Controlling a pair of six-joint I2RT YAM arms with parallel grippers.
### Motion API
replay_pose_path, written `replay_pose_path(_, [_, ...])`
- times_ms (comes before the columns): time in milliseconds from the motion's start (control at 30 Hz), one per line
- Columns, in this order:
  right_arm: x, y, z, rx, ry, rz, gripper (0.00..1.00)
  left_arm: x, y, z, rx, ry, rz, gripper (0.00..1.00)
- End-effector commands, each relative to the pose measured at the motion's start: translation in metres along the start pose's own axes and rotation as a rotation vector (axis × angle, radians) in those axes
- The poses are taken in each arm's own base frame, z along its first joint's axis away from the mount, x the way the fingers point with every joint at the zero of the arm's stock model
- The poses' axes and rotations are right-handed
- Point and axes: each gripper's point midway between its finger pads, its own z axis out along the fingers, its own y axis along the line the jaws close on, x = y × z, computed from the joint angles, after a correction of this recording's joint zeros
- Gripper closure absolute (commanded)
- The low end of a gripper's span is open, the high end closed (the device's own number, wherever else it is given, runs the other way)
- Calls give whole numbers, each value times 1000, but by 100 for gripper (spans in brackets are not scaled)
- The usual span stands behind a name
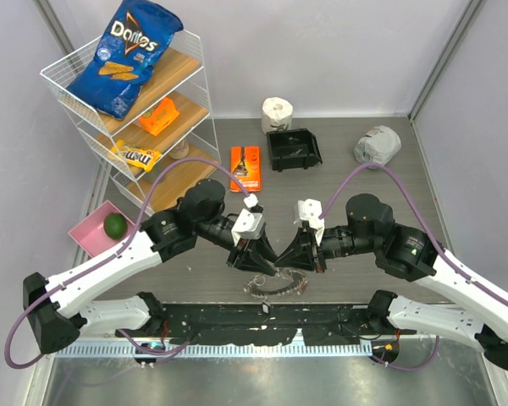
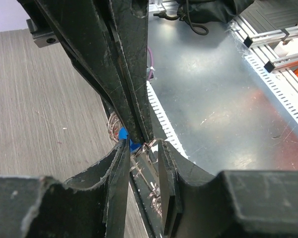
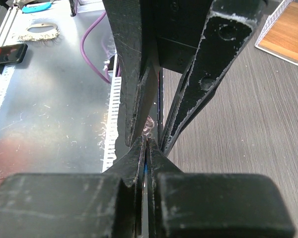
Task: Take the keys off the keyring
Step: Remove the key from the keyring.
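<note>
Seen from above, both arms meet over the middle of the bench's (image 1: 423,211) near edge. The left hand (image 1: 265,267) and right hand (image 1: 290,266) are tip to tip with the keyring (image 1: 276,286) hanging from them.

The left wrist view shows its fingers (image 2: 120,168) apart, astride dangling ring pieces, while the right hand's tips pinch a blue-headed key (image 2: 123,134).

In the right wrist view its fingers (image 3: 139,153) are pressed together, with a sliver of blue between them.

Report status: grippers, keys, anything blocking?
Left gripper open, fingers straddling the keyring. Right gripper shut on blue-headed key, tips meeting left's. No obstruction seen.
</note>
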Motion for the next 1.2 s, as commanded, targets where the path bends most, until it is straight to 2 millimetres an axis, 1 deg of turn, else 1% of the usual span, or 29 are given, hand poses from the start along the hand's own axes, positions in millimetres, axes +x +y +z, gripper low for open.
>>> replay_pose_path(0, [-38, 4, -11, 16, -105, -82, 95, 0, 2, 1, 12, -1, 4, 66])
replay_pose_path(133, [-39, 4, -11, 19, -106, -83, 95, 5, 3, -1, -3, 15, 9, 68])
replay_pose_path(200, [-38, 4, -12, 24, -103, -82, 95, 5, 2, -2, -3, 16, 14, 72])
replay_pose_path(300, [-39, 3, -13, 29, -106, -84, 95, 5, 0, -2, 2, 21, 10, 81])
replay_pose_path(467, [-40, 3, -13, 32, -108, -84, 95, 2, -2, -2, 18, 16, 4, 85])
replay_pose_path(533, [-38, 1, -12, 40, -103, -78, 95, 1, -2, -1, 28, 13, 4, 90])
replay_pose_path(600, [-38, 0, -13, 47, -103, -78, 95, 3, -2, -1, 24, 22, 0, 100])
replay_pose_path(767, [-33, -4, -16, 78, -79, -70, 95, 6, 7, -6, -49, 65, -22, 100])
replay_pose_path(800, [-30, -5, -17, 85, -66, -65, 95, 7, 10, -7, -68, 77, -33, 100])
replay_pose_path(933, [-16, -13, -16, 125, -12, -34, 95, 2, 17, -12, -128, 86, -62, 100])
replay_pose_path(1067, [-5, -18, -13, 149, 20, 1, 95, -3, 15, -15, -143, 68, -49, 100])
replay_pose_path(1167, [-3, -21, -12, 162, 21, 27, 95, -7, 15, -18, -176, 43, -20, 100])
